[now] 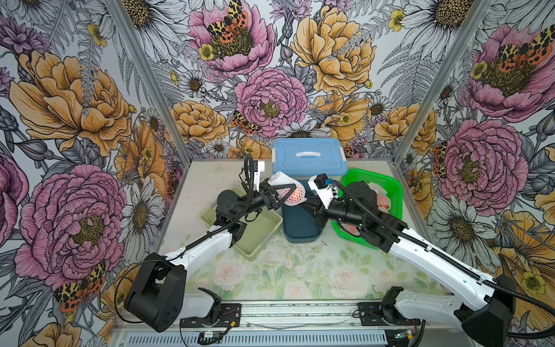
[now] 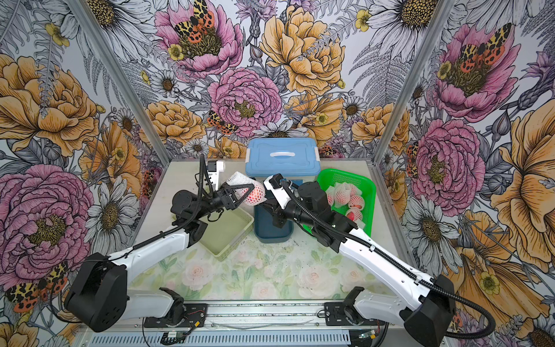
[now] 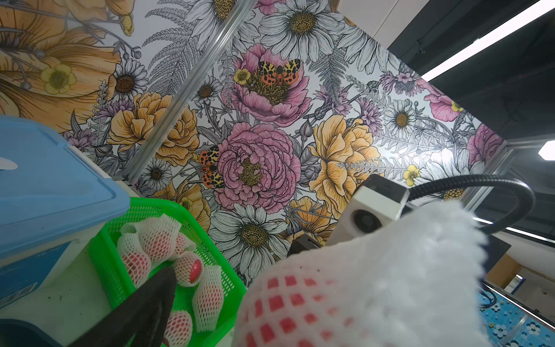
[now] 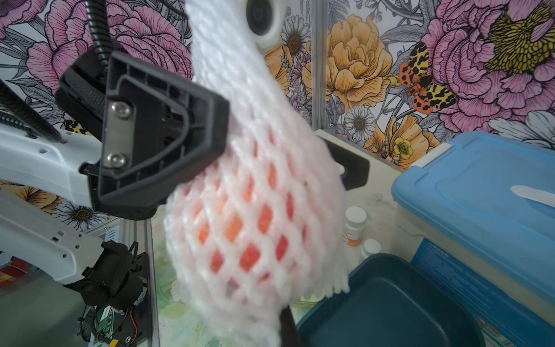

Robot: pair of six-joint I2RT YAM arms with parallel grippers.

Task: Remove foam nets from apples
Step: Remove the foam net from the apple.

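A red apple (image 1: 297, 193) (image 2: 255, 194) wrapped in a white foam net (image 1: 282, 180) (image 4: 255, 210) hangs in the air above the dark blue bin (image 1: 300, 228). My left gripper (image 1: 292, 193) (image 2: 250, 192) has its jaws spread wide, one on each side of the netted apple (image 3: 300, 306), and stands open. My right gripper (image 1: 301, 204) (image 2: 264, 204) is shut on the net's frilly lower end, its own fingers (image 4: 288, 327) mostly hidden under the foam. More netted apples (image 2: 345, 192) (image 3: 159, 240) lie in the green basket (image 2: 345, 174).
A blue-lidded box (image 1: 309, 156) stands behind the bin. A pale green tray (image 1: 258, 231) sits under the left arm. Two small white pill bottles (image 4: 354, 222) stand beside the box's left end. The green basket (image 1: 390, 180) is at the right, under the right arm.
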